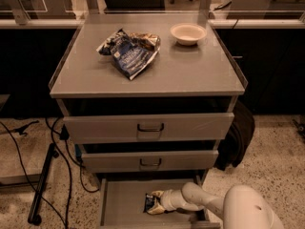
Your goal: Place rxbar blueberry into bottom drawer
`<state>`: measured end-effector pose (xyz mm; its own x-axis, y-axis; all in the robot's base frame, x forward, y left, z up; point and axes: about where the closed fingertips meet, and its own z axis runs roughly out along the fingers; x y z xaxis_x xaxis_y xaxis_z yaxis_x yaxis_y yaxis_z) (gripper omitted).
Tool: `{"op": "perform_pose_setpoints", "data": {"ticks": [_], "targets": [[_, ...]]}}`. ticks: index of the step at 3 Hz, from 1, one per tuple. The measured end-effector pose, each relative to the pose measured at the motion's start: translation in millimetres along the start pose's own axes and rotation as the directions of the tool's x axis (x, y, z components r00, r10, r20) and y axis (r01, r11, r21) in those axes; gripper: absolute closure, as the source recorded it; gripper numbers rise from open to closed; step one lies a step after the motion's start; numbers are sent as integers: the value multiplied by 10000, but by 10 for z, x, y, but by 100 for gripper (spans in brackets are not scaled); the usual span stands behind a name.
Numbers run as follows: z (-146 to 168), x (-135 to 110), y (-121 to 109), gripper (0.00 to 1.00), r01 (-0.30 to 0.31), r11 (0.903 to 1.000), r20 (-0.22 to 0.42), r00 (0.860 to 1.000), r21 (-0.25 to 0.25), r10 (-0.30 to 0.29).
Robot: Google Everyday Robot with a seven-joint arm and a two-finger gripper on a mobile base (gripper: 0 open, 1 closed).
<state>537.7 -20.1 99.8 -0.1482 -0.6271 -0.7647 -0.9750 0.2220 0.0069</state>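
The bottom drawer (121, 199) is pulled open at the foot of the grey cabinet, showing its plain grey floor. My gripper (156, 202) reaches into it from the right on a white arm. The rxbar blueberry (149, 202), a small dark navy bar, is at the gripper's tips just above or on the drawer floor, near the drawer's middle. The fingers are opening around the bar, which is partly hidden by them.
A wrinkly blue-and-silver chip bag (129, 52) and a pale bowl (188, 33) sit on the cabinet top (190, 75). The two upper drawers (150, 127) (150, 161) are slightly open above the arm. Black cables and a stand (43, 185) lie on the floor at left.
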Motion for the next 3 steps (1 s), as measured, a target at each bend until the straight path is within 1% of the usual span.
{"op": "perform_pose_setpoints", "data": {"ticks": [1, 3], "targets": [[0, 0, 0, 52, 0, 10000, 0, 10000, 2, 0], [-81, -74, -40, 5, 53, 9990, -148, 9999, 438, -47]]}}
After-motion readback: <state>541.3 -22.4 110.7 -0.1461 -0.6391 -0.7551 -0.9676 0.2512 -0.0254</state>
